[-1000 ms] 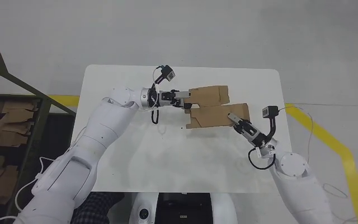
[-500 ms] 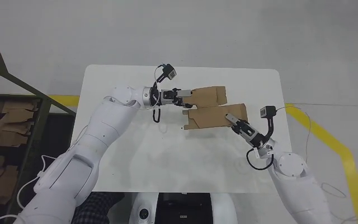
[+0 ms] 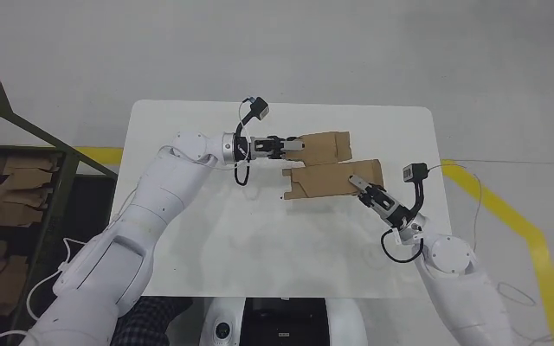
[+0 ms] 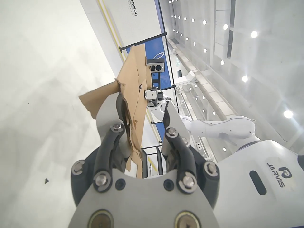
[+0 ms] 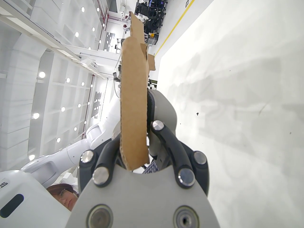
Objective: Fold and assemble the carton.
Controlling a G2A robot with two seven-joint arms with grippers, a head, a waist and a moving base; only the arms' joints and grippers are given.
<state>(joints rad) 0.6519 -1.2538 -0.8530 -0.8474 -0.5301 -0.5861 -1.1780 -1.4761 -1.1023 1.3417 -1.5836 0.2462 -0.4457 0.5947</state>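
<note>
A flat brown carton (image 3: 333, 169) hangs well above the white table (image 3: 216, 251), held by my right gripper alone. My left gripper (image 3: 293, 149) is at its left end. In the left wrist view the carton (image 4: 134, 84) lies against one finger (image 4: 108, 112), and the other finger stands apart from it, so the gripper (image 4: 140, 105) is open. My right gripper (image 3: 357, 183) is at the carton's right near edge. In the right wrist view that gripper (image 5: 142, 100) is shut on the edge-on cardboard (image 5: 133, 91).
A dark rack with several cardboard blanks (image 3: 26, 186) stands on the floor left of the table. Yellow floor tape (image 3: 485, 203) runs past the table's right side. Bare tabletop lies in front of and behind the carton.
The carton and the right gripper have hardly moved; the left gripper has shifted slightly. The left wrist has turned a little.
</note>
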